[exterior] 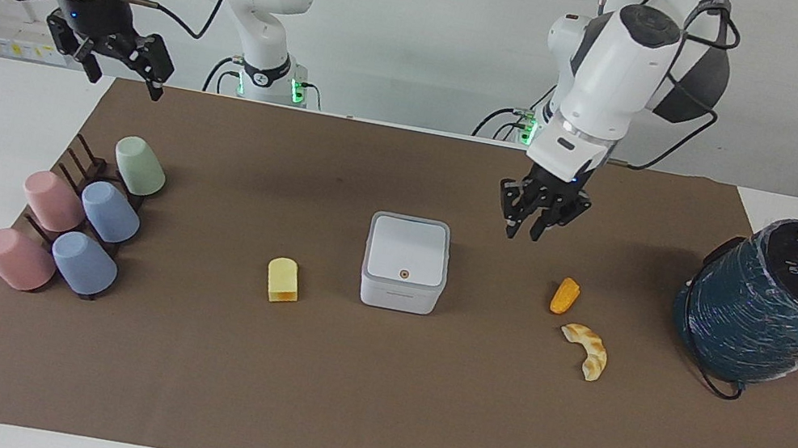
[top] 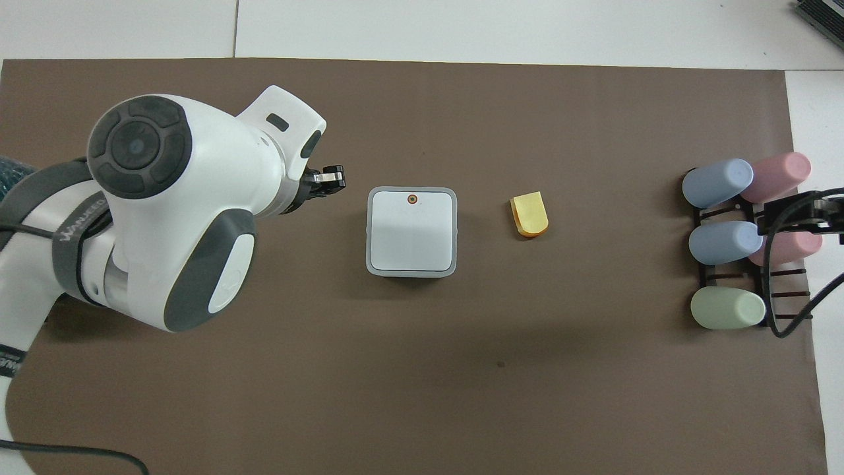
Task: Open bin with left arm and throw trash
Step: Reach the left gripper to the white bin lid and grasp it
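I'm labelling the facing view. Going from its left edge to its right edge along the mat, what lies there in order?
Cups on a rack → yellow block → bin → corn nub → crescent → teal cylinder.

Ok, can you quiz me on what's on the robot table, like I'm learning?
1. True or false: the lid of the bin is open.
2. Which piece of trash lies beside the bin toward the right arm's end of the table? A) yellow block B) orange corn C) tan crescent
3. How many cups sit on the rack?

Key: 1 false, the lid lies flat and shut. 2 A. 3 five.
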